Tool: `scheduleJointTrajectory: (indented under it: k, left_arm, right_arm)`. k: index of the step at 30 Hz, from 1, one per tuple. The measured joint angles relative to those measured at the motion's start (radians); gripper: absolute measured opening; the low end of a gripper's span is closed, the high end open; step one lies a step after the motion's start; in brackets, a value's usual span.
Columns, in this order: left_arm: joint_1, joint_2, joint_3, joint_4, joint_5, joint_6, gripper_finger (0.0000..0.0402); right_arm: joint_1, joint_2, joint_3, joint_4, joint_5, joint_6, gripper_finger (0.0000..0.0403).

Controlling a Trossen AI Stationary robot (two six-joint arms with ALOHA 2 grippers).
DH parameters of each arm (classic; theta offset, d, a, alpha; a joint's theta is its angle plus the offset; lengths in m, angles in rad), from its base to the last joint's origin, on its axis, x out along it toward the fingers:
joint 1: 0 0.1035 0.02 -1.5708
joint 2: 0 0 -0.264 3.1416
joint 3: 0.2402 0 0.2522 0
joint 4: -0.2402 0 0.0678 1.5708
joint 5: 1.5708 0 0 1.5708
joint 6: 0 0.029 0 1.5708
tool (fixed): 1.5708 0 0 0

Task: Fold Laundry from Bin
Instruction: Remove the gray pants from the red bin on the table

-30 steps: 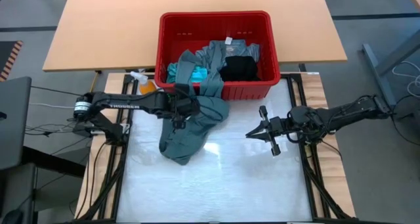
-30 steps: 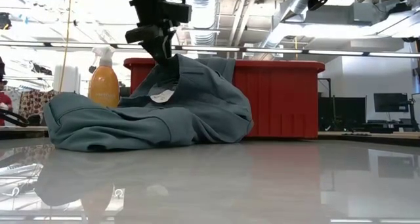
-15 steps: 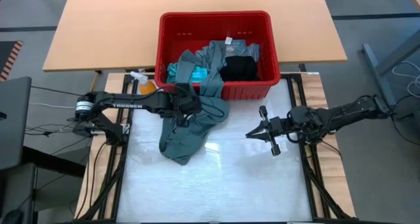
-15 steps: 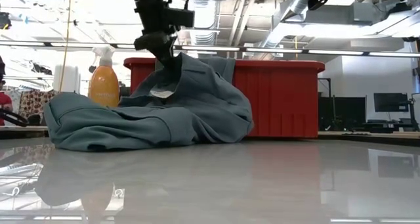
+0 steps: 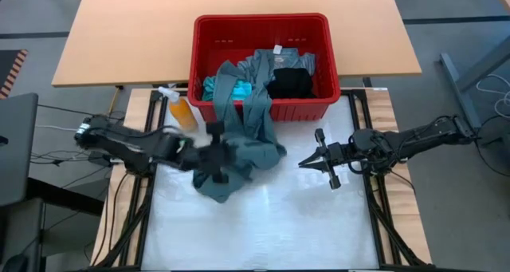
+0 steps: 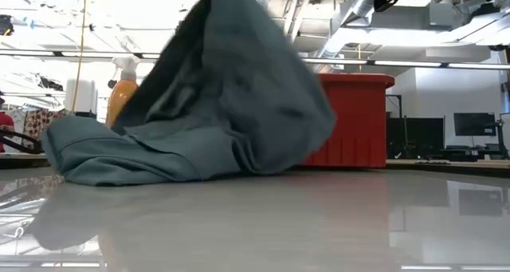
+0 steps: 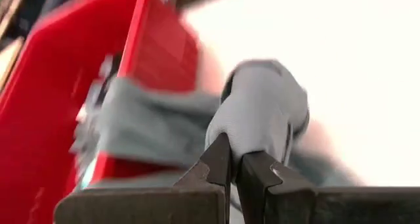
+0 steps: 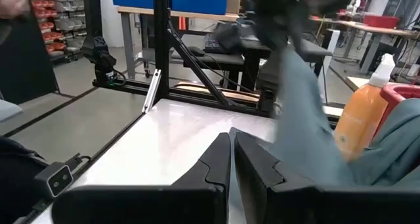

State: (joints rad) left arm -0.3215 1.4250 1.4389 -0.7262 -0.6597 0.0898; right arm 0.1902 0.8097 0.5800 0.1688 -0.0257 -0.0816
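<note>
A grey-green garment [image 5: 239, 144] runs from inside the red bin [image 5: 199, 33] over the bin's near rim onto the table. My left gripper [image 5: 217, 162] is shut on it in front of the bin. In the low view the garment [image 6: 223, 104] rises in a tall peak past the picture's top, and its lower folds lie on the table. A turquoise piece [image 5: 219, 87] and a black piece [image 5: 288, 82] lie in the bin. My right gripper [image 5: 303, 162] waits at the table's right, slightly open and holding nothing. My left gripper pinches a bunched fold of the grey-green garment [image 7: 259, 119] between its two fingertips, slanting down from the table's left. The cloth is drawn up into a peak. Its lower part lies on the table, and its far end hangs over the bin's rim [image 5: 255, 104].
An orange spray bottle [image 5: 179, 108] stands at the table's far left corner, beside the bin. A wooden desk [image 5: 119, 41] lies beyond the bin. The white tabletop [image 5: 263, 224] stretches toward the near edge.
My left gripper has shut on the grey-green garment near the bin's front. It then went up and toward the table's near edge, tipping as it rose. The garment's middle has been drawn up into a tall peak, while its lower folds stay on the table.
</note>
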Motion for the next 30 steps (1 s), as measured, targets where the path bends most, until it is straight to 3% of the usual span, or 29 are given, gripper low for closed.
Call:
scheduleJointTrajectory:
  k: [12, 16, 22, 25, 30]
  left_arm:
    - [-0.423, 0.001, -0.006, 0.263, -0.336, -0.095, 0.0]
    - [-0.52, 0.013, -0.007, 0.453, -0.385, -0.003, 0.0]
    - [-0.627, 0.056, -0.006, 0.774, -0.493, 0.261, 0.0]
    - [-0.646, 0.073, 0.014, 0.913, -0.488, 0.357, 0.0]
    - [-0.676, 0.112, 0.154, 0.956, -0.328, 0.459, 0.0]
  right_arm:
    - [0.049, 0.028, 0.0, 0.033, -0.001, 0.062, 0.0048]
    - [0.108, 0.094, 0.0, 0.141, 0.0, 0.047, 0.0048]
    - [0.159, 0.243, 0.0, 0.371, 0.0, -0.003, 0.0048]
    - [0.177, 0.284, 0.004, 0.412, 0.0, 0.009, 0.0048]
    - [0.239, 0.353, 0.069, 0.42, 0.0, 0.023, 0.0048]
